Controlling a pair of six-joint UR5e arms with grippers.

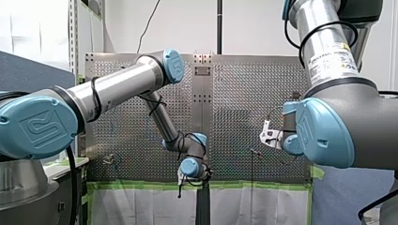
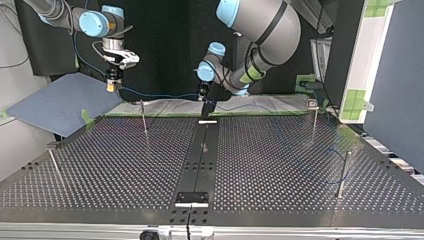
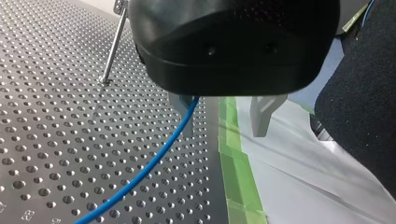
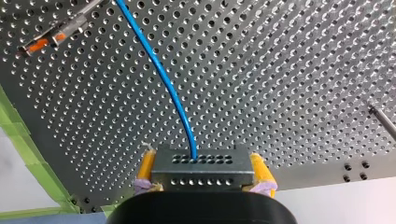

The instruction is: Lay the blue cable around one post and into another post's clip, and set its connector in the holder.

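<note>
My right end effector (image 4: pixel 202 169) is clamping its yellow pads on the perforated grey metal connector block (image 4: pixel 219 176), probably so the plug is sitting square for the holder. The thin blue cable (image 4: pixel 161 77) is running straight ahead from it over the perforated metal surface (image 4: pixel 280 70). My left end effector (image 3: pixel 225 116) is hanging wide open and gripping nothing. The cable is passing close against one jaw, so I'd guess it's lining up to guide it. Ahead of it a thin steel post (image 3: pixel 113 46) is standing upright. Beside it, green tape (image 3: pixel 233 154) is edging the surface, with white sheeting (image 3: pixel 303 177) beyond.
</note>
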